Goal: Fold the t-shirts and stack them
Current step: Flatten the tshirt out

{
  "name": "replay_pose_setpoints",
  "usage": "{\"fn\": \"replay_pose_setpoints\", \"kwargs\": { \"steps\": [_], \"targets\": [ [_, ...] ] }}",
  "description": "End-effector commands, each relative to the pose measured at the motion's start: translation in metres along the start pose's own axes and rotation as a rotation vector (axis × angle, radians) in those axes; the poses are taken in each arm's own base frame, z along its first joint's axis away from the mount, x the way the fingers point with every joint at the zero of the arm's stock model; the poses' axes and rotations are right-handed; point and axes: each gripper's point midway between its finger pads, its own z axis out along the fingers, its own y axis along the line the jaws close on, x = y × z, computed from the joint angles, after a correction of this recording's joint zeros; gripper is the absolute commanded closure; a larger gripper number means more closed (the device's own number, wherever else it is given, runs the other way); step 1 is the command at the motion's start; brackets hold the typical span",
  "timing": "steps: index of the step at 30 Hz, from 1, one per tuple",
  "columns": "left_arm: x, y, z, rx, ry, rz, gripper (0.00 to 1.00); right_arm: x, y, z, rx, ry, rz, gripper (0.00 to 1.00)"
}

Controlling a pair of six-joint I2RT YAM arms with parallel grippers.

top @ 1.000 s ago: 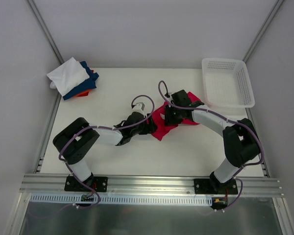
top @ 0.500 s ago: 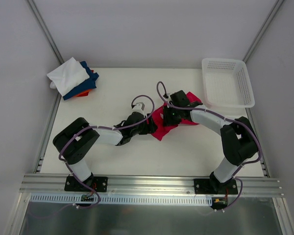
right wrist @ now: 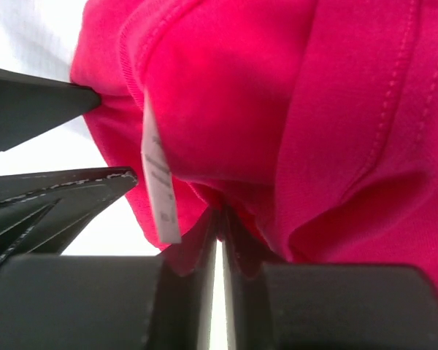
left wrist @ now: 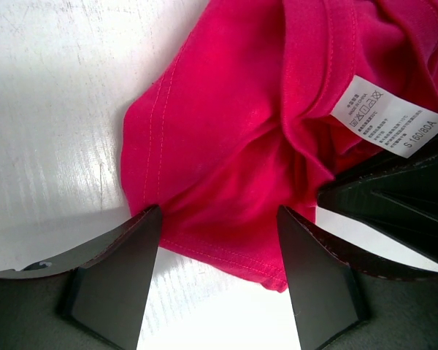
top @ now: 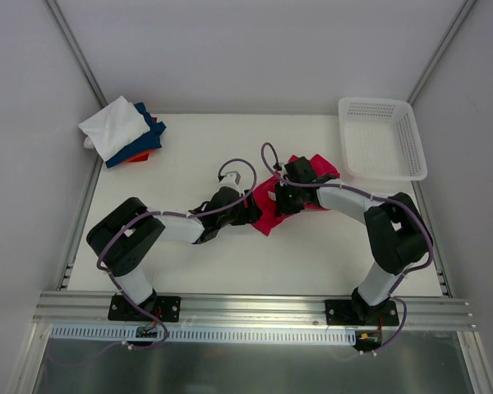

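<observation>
A crumpled crimson-red t-shirt (top: 273, 215) lies mid-table; it fills the left wrist view (left wrist: 233, 146) and the right wrist view (right wrist: 292, 117). Its white care label (left wrist: 388, 117) shows near the collar. My left gripper (left wrist: 219, 240) is open, its fingers on either side of the shirt's near hem, low on the table. My right gripper (right wrist: 220, 219) is shut on a fold of the red shirt beside the label (right wrist: 159, 189). The two grippers sit almost touching. A stack of folded white (top: 115, 127), dark blue (top: 152, 135) and orange (top: 135, 156) shirts lies at the far left.
A white plastic lattice basket (top: 382, 139) stands at the far right, close behind the right arm. Grey walls close in the table at left, right and back.
My right gripper has come down slightly and closed on the red shirt. The left arm has hardly moved.
</observation>
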Motion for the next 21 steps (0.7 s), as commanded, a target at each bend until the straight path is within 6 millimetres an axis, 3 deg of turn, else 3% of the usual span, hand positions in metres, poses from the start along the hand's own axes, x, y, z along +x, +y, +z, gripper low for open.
{"fn": "replay_pose_setpoints", "kwargs": {
  "steps": [1,2,8,11,13,18,19,21],
  "targets": [
    [-0.002,0.008,-0.008,-0.023,-0.005,-0.002,0.35,-0.002,0.006,0.002,-0.033,-0.011,-0.016,0.93],
    [-0.002,0.008,-0.008,-0.023,-0.005,-0.002,0.35,-0.001,0.007,0.002,-0.036,-0.009,-0.014,0.99],
    [-0.003,0.006,-0.009,-0.015,-0.003,0.000,0.34,-0.017,0.015,-0.014,-0.040,-0.048,-0.026,1.00],
    [-0.008,-0.002,-0.013,0.002,0.002,0.008,0.18,-0.028,0.020,-0.029,-0.038,-0.072,-0.039,0.99],
    [-0.013,-0.006,-0.017,0.010,0.002,0.023,0.11,-0.044,0.028,-0.043,-0.047,-0.113,-0.050,0.99],
    [-0.040,-0.020,-0.044,0.032,-0.063,0.051,0.05,-0.077,0.050,-0.083,-0.073,-0.190,-0.086,0.99],
    [-0.042,-0.018,-0.048,0.021,-0.067,0.056,0.05,-0.095,0.060,-0.100,-0.087,-0.242,-0.105,1.00],
    [-0.052,-0.022,-0.060,0.030,-0.097,0.059,0.05,-0.106,0.068,-0.119,-0.092,-0.266,-0.118,1.00]
  ]
}}
